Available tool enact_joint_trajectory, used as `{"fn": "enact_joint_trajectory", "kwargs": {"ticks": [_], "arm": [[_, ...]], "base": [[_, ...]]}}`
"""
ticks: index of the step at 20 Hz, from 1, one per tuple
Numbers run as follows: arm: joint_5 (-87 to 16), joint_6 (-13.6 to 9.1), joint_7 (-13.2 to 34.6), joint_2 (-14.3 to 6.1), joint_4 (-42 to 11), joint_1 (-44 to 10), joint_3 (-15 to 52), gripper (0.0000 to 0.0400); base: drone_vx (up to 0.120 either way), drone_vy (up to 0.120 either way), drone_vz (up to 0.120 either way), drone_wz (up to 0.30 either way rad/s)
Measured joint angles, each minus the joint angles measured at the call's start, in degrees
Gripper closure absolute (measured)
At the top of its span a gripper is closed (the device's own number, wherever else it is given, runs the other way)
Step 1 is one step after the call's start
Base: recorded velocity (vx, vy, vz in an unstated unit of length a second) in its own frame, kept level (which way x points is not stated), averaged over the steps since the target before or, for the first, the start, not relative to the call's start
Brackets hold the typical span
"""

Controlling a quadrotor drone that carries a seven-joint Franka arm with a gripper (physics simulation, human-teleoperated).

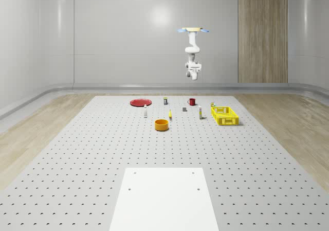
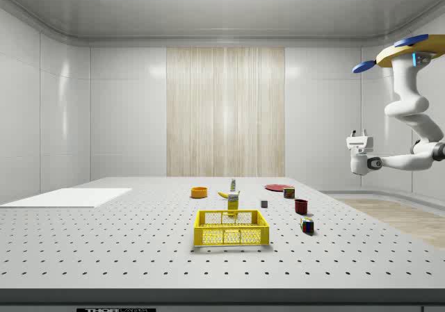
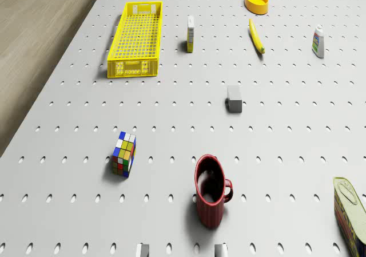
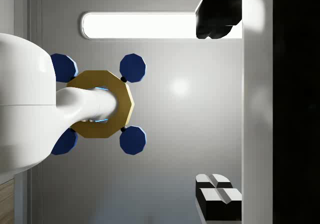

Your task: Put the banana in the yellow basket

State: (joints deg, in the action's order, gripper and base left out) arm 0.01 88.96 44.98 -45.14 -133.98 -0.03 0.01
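The banana point(image 3: 257, 36) is seen lying flat on the worktop point(image 1: 103, 154), near the orange bowl point(image 1: 162, 124) and well apart from the yellow basket point(image 1: 224, 115). Farther back, the drone point(image 1: 194, 31) is seen hovering high above the worktop's far end, with the claw point(image 2: 358, 140) released and nothing grasped.

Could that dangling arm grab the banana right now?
Probably not yet: the drone hovers high above the table's far edge, its gripper well above the banana, which lies unobstructed near the orange bowl.

Drone point(image 1: 194, 30) hovering high; arm folded below; end effector point(image 2: 358, 137) pointing upward.
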Motion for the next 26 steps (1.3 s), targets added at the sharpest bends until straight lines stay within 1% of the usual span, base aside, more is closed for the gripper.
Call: {"fn": "enact_joint_trajectory", "kwargs": {"ticks": [3,6,9,12,18,26], "arm": [[0.0,-3.1,-0.1,0.4,3.6,-0.1,0.0,0.0000],[0.1,-5.6,-0.1,1.4,7.3,-0.2,0.1,0.0000],[0.1,-7.7,-0.1,2.7,10.8,-0.2,0.1,0.0000],[0.1,-9.3,-0.1,3.7,13.5,-0.3,0.1,0.0000],[0.1,-10.7,-0.2,4.7,16.2,-0.3,0.2,0.0000],[0.1,-10.9,-0.2,4.9,16.9,-0.4,0.2,0.0000]], "base": [[0.000,0.000,0.000,0.000],[0.000,0.000,0.000,0.000],[0.000,0.000,0.000,0.000],[0.000,-0.013,0.000,0.000],[0.113,-0.120,0.000,0.000],[0.120,-0.120,0.000,0.000]]}}
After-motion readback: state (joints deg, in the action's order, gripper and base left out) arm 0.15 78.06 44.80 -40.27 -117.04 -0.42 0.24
